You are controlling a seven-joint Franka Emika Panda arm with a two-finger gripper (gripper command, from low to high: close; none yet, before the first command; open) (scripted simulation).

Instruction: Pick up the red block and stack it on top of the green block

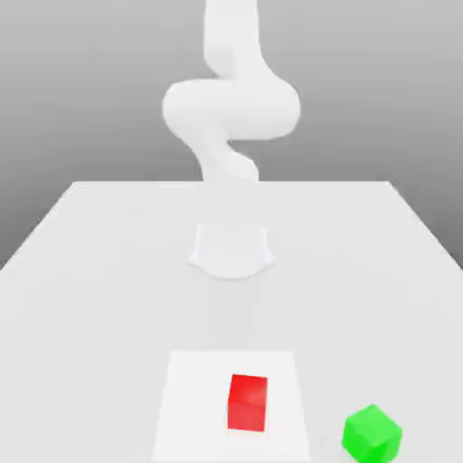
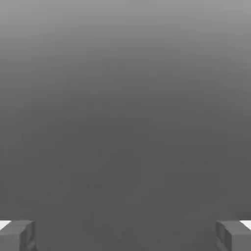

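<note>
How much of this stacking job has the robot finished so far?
None of the stacking looks done: the red block sits on the white sheet, with the green block apart from it. Nothing is in hand; the claw is open with no block between its fingers. Left to do: grip the red block, lift it and set it on the green one.

The exterior view faces the white robot arm (image 1: 231, 108) head-on from across the pale, flat counter (image 1: 118, 298), looking somewhat down, with the solid red block (image 1: 247, 403) and solid green block (image 1: 372, 435) nearest it. The hand view looks out between the parted grey jaws (image 2: 125, 235), close to them, toward a plain grey expanse. I cannot tell any part of the scene that both share.
</note>
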